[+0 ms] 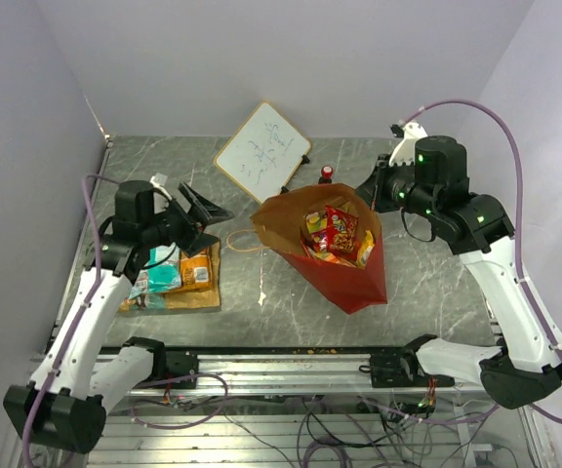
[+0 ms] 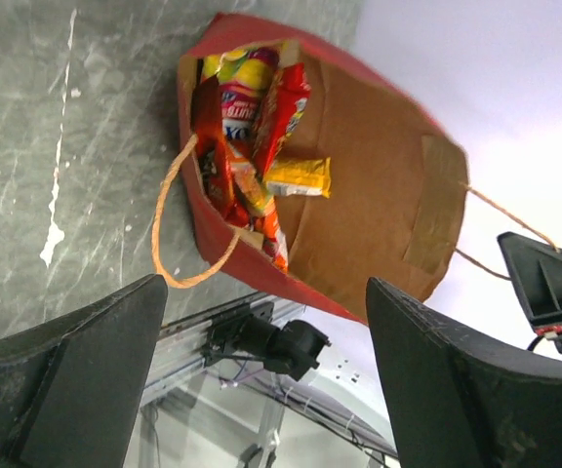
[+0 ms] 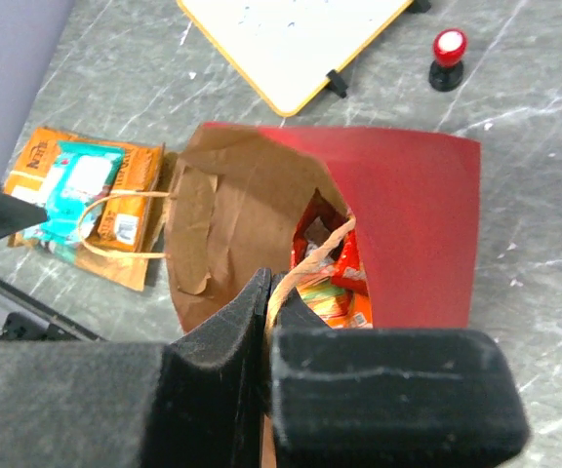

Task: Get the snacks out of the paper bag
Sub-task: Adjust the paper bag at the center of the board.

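The red paper bag (image 1: 354,273) stands tilted mid-table, its brown inside (image 2: 369,185) open toward the left arm. Several snacks (image 1: 335,232) in red, yellow and orange fill it; they also show in the left wrist view (image 2: 252,127) and the right wrist view (image 3: 332,278). My right gripper (image 3: 271,292) is shut on the bag's twisted handle (image 3: 315,255) at the rim and holds it up; it also shows in the top view (image 1: 371,195). My left gripper (image 2: 266,380) is open and empty, left of the bag's mouth (image 1: 208,216). Teal, orange and tan-brown packets (image 1: 179,273) lie on the table at the left.
A white whiteboard (image 1: 261,151) lies behind the bag, and a small red-capped object (image 1: 326,174) stands next to it. The bag's other handle (image 1: 240,241) sticks out loose in the air toward the left gripper. Walls close in on the left, back and right.
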### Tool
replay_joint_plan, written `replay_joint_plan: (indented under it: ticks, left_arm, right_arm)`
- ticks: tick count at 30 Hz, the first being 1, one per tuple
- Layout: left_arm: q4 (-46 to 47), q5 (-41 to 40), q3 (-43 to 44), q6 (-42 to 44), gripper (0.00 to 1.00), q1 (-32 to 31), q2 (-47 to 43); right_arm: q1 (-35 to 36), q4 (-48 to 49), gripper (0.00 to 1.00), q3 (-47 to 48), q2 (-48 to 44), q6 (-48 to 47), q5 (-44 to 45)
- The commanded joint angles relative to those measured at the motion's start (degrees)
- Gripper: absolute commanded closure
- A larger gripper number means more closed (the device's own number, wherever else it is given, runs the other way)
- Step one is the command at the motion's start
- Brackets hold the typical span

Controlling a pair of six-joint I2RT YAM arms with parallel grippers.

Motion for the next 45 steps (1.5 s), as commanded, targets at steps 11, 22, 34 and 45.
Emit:
replay_joint_plan:
  ticks: [11, 22, 34, 45]
  left_arm:
    - [-10.9, -15.4, 7.9, 4.2, 0.15, -15.8, 15.3]
    - [-3.8, -5.7, 16.4, 11.9, 0.34, -16.2, 29.9]
    - [1.0, 6.8, 27.5, 10.1, 0.93, -17.3, 35.0]
    - [2.1, 6.3, 36.3, 8.2, 0.93, -27.6, 39.4]
  right_arm:
    - [0.3, 4.4, 1.00, -1.4, -0.1, 0.1, -1.0]
    - [0.3, 3.4, 1.00, -0.4, 1.5, 1.6, 3.6]
    - [-2.0, 6.7, 1.00, 8.7, 6.9, -8.3, 27.3]
    - [-15.9, 15.0, 1.00, 25.5, 18.3, -24.3, 4.7]
